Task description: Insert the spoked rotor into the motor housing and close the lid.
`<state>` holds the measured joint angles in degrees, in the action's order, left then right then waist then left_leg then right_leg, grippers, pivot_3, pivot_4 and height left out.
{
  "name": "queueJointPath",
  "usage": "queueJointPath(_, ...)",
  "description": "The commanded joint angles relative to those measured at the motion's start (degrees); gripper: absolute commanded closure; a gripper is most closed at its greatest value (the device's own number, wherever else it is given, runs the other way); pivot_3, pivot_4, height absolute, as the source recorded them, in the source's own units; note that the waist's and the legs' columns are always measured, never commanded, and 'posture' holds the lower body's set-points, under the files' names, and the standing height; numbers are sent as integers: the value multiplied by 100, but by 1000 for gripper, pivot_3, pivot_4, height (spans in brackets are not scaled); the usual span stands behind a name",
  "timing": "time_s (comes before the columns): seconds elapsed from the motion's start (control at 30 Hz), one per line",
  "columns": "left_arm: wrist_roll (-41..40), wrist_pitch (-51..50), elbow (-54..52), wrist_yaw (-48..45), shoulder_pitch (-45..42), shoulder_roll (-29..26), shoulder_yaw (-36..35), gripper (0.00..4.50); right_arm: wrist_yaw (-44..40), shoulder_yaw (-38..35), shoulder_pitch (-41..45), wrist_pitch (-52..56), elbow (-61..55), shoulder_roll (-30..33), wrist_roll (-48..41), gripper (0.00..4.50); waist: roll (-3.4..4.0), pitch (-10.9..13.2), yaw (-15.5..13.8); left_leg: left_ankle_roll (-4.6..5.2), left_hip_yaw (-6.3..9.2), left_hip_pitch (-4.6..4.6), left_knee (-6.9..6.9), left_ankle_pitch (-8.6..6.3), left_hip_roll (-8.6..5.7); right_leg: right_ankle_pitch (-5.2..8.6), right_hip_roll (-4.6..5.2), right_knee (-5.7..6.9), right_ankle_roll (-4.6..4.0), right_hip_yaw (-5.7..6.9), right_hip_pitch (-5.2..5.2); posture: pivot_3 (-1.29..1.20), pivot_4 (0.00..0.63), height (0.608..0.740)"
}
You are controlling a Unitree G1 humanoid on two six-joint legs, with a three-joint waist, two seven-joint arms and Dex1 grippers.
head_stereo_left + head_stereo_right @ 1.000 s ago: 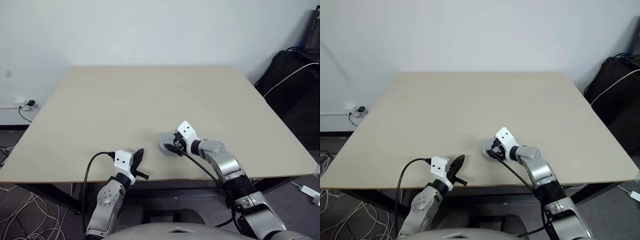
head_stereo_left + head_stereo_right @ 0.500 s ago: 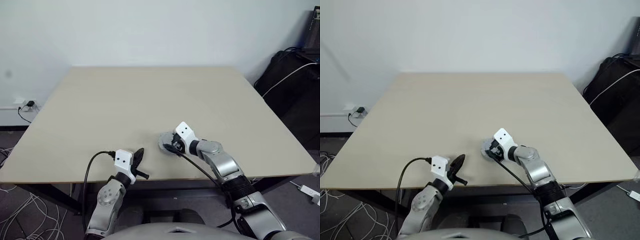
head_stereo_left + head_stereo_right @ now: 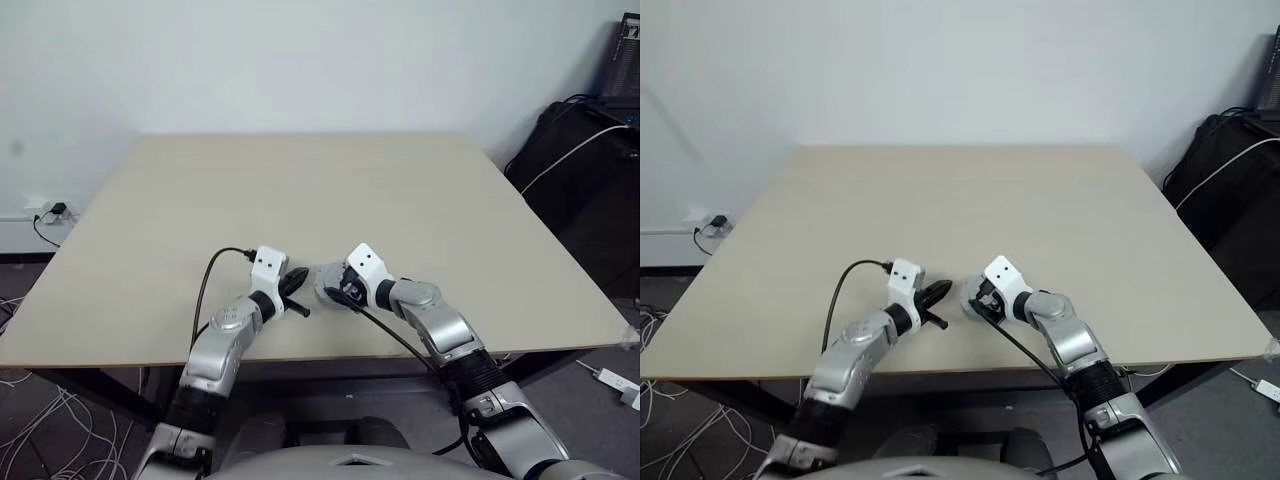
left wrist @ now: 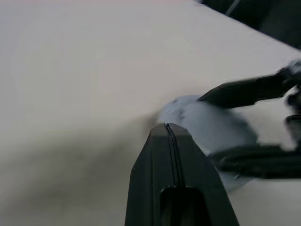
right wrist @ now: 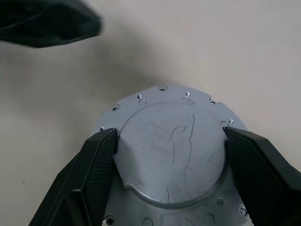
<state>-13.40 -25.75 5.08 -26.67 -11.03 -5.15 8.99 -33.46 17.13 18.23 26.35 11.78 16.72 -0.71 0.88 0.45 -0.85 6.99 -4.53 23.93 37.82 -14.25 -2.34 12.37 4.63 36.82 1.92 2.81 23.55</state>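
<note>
Lid (image 5: 171,146) smooth face up on table (image 3: 300,190) | right gripper (image 5: 171,155) clamps its rim, fingers at 3 and 9 o'clock | left gripper (image 4: 170,129) pressed together, at lid's 9 o'clock.

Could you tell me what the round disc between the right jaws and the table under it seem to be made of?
The lid looks like matte grey metal: fine scratches mark its smooth raised face, and small drilled holes ring its flange. The table looks like pale wood or laminate, with an even, low-sheen beige surface; which one is unclear.

lid (image 5: 174,150) on table (image 3: 300,190) near front edge | left gripper (image 3: 296,281) just left of lid
</note>
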Motion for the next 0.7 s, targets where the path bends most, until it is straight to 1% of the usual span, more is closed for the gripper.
queueJointPath(0.03, -399, -611, 563, -400, -612, -24, -224, 4500, 106, 37, -75, 138, 197, 20, 160, 1240, -1, 0, 5, 0, 0, 0, 0, 0, 0, 0, 0, 0, 0, 0, -1, 0, 0, 740)
queueJointPath(0.2, -614, -901, 1379, -665, -1300, -5, -435, 4500, 119, 29, -133, 182, 91, 11, 161, 1240, -7, 3, 11, -2, 8, -2, 0, 1, 0, -1, -5, 0, -2, 0, 0, 0, 0, 740)
queueJointPath(0.33, -561, -987, 1877, -877, -1698, 14, -383, 4500, 127, 7, -181, 235, -12, 41, 159, 1240, -9, 3, 12, -3, 9, -1, 0, 2, 0, 0, -5, -2, -7, -2, 1, 0, 0, 740)
queueJointPath(0.5, -509, -1046, 2447, -1052, -2072, 78, -388, 4500, 140, -1, -189, 264, -50, 59, 163, 1240, -11, 4, 12, -3, 9, 1, -1, 1, -2, 1, -3, -5, -7, -4, 2, 0, 0, 740)
queueJointPath(0.7, -333, -1049, 2821, -1107, -2273, 121, -284, 4500, 165, 1, -193, 286, -81, 55, 169, 1240, -14, 6, 14, -3, 9, 3, -6, 1, -2, 1, -1, -6, -8, -4, 5, 0, 0, 740)
